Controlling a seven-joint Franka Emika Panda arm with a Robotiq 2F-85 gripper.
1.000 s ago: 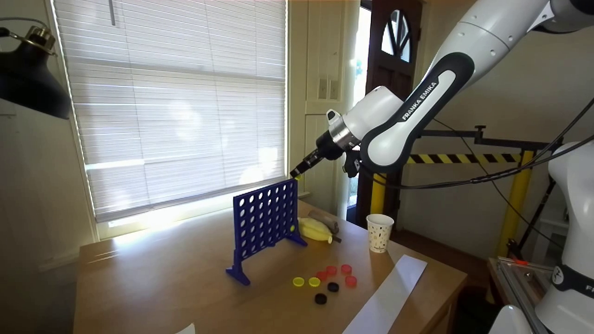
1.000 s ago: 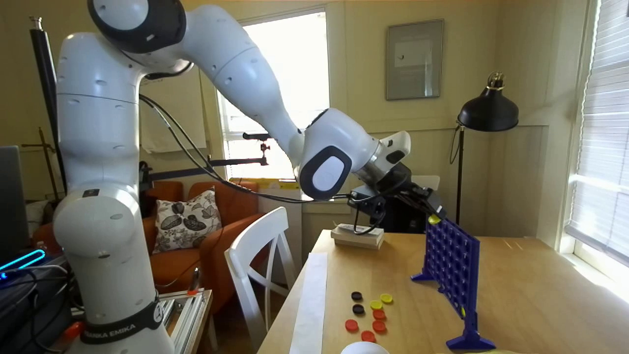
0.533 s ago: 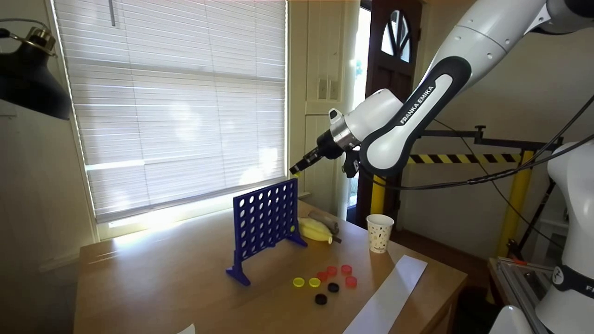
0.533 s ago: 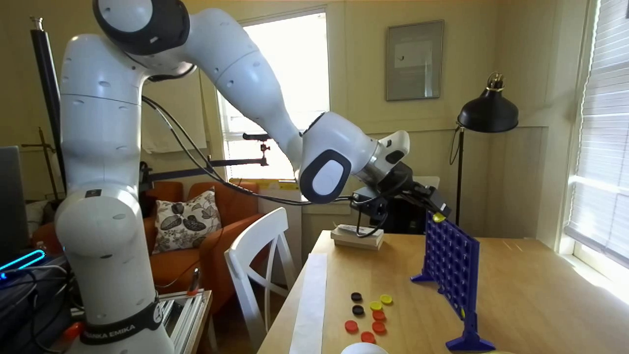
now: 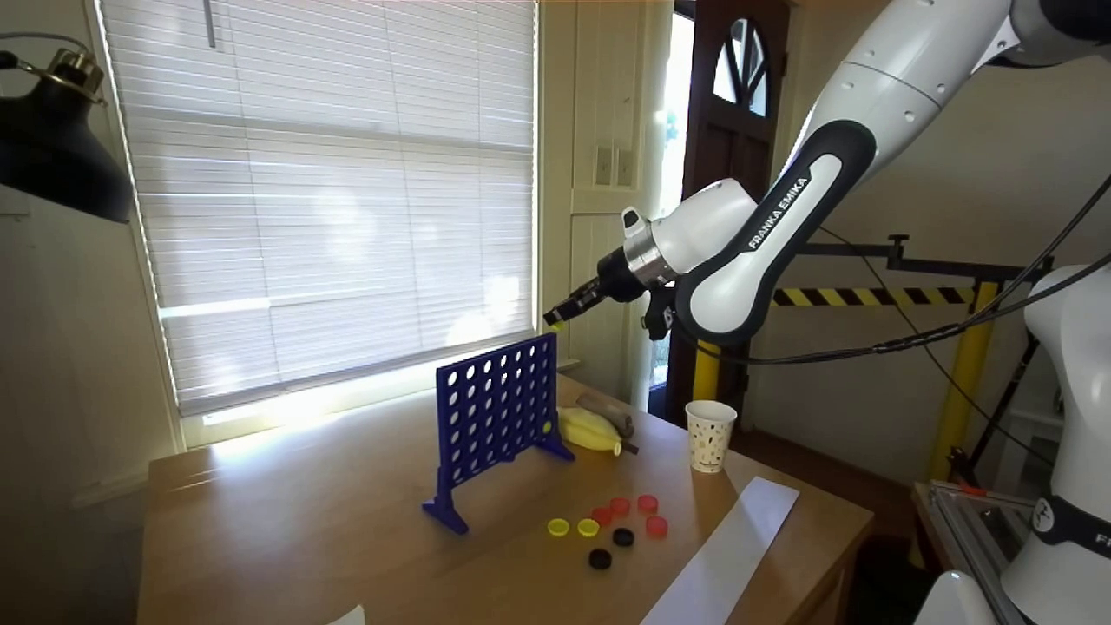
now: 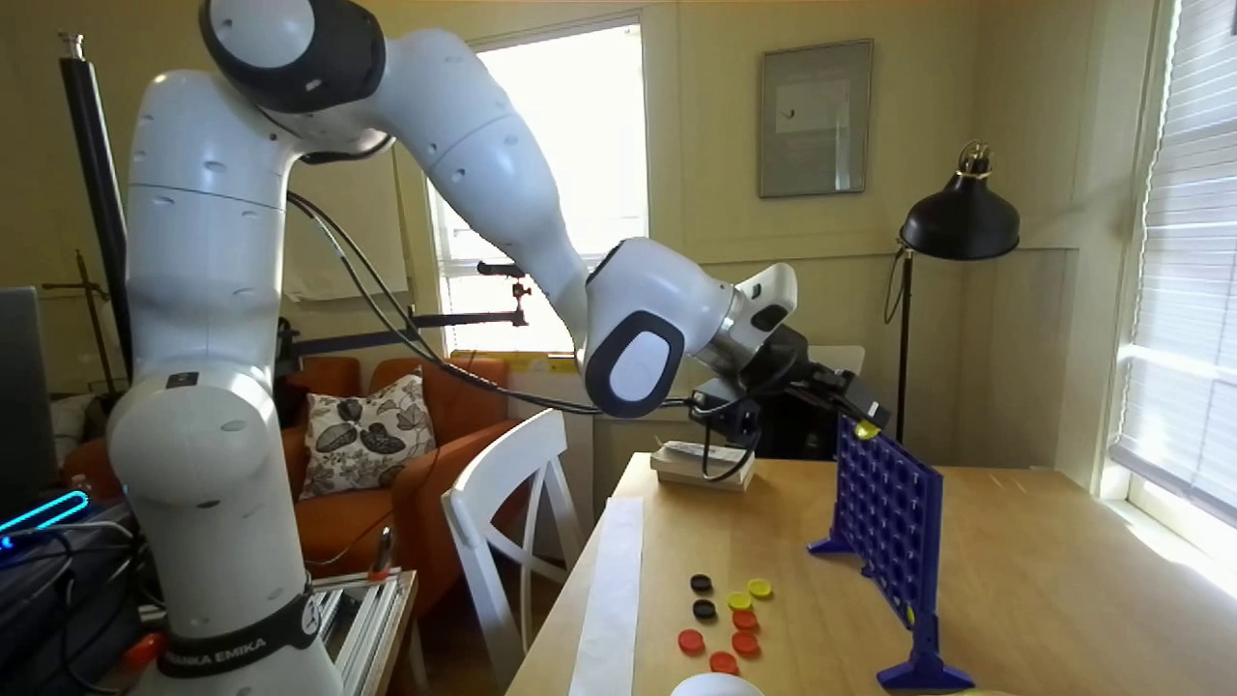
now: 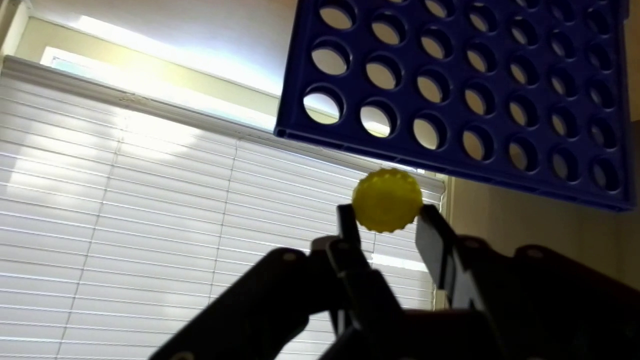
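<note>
My gripper (image 7: 386, 212) is shut on a yellow disc (image 7: 387, 199) with a scalloped rim, its fingertips pressing opposite edges. The disc hangs just above the top edge of an upright blue grid rack (image 7: 352, 91); a narrow gap shows between them in the wrist view. In both exterior views the gripper (image 5: 552, 321) slants down to the top of the blue rack (image 6: 899, 503). Another yellow disc (image 5: 547, 428) shows in a bottom hole at one end of the rack. On the table lie loose yellow discs (image 5: 558, 527), several red discs (image 5: 656, 527) and black discs (image 5: 600, 559).
A patterned paper cup (image 5: 710, 434) stands near the table edge, beside a long white strip (image 5: 733, 547). A yellow banana-like object (image 5: 590, 430) lies behind the rack. Books (image 6: 704, 464) rest at a table corner, and a white chair (image 6: 512, 483) stands alongside.
My gripper has risen slightly with the yellow disc and shifted a little along the rack. The wrist and forearm have dipped, so the gripper lies flatter. Rack and loose discs have not moved.
</note>
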